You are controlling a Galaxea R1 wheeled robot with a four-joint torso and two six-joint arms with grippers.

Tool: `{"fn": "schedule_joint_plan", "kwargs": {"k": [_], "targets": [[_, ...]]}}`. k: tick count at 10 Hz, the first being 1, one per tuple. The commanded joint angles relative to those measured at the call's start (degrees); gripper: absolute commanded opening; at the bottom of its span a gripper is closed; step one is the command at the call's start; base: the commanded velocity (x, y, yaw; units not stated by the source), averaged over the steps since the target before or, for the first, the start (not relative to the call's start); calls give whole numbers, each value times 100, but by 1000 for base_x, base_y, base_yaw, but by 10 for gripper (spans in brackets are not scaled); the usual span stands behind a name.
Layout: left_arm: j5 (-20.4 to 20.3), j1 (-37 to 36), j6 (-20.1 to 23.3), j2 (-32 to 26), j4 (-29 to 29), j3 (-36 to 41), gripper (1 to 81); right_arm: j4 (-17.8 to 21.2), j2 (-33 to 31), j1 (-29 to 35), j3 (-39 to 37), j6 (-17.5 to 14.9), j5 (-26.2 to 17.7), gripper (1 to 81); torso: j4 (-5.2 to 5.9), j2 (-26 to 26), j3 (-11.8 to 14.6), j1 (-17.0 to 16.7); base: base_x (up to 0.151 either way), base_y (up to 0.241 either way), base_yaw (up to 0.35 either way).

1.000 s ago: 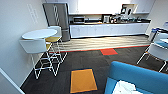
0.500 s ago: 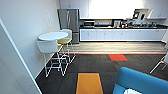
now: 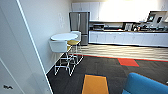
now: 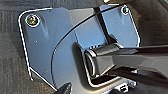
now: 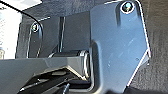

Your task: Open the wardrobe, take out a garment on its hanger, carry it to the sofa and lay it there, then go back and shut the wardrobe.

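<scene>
The blue sofa [image 3: 147, 85] shows as a curved upholstered edge in the bottom right corner of the head view. A tall white panel [image 3: 17, 57] stands very close at the left, and I cannot tell whether it belongs to the wardrobe. Both wrist views look down past the robot's own dark plates onto dark carpet [image 4: 10, 75] [image 5: 157, 62].
A round white table [image 3: 64, 37] with a white chair [image 3: 58, 46] and a yellow stool [image 3: 73, 42] stands against the left wall. Behind them are a steel fridge [image 3: 80, 23] and a long kitchen counter [image 3: 130, 37]. Orange [image 3: 95, 83] and red [image 3: 128, 62] tiles mark the dark carpet.
The whole head picture has slid to the right, so the camera has turned left. The white panel now takes up more of the left, and the sofa sits lower in the right corner.
</scene>
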Motion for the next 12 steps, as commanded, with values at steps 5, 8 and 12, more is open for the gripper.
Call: {"fn": "schedule_joint_plan", "kwargs": {"k": [5,8,12], "targets": [[289,-207,12,-10,52,31,811,16,18,165,-41,-1,-323,811,0,0,0,7,0,0,286],[280,-207,12,-2,43,31,811,25,18,165,-41,-10,-323,811,0,0,0,7,0,0,286],[289,-208,12,7,-1,31,811,25,18,165,-102,-1,-323,811,0,0,0,7,0,0,285]]}}
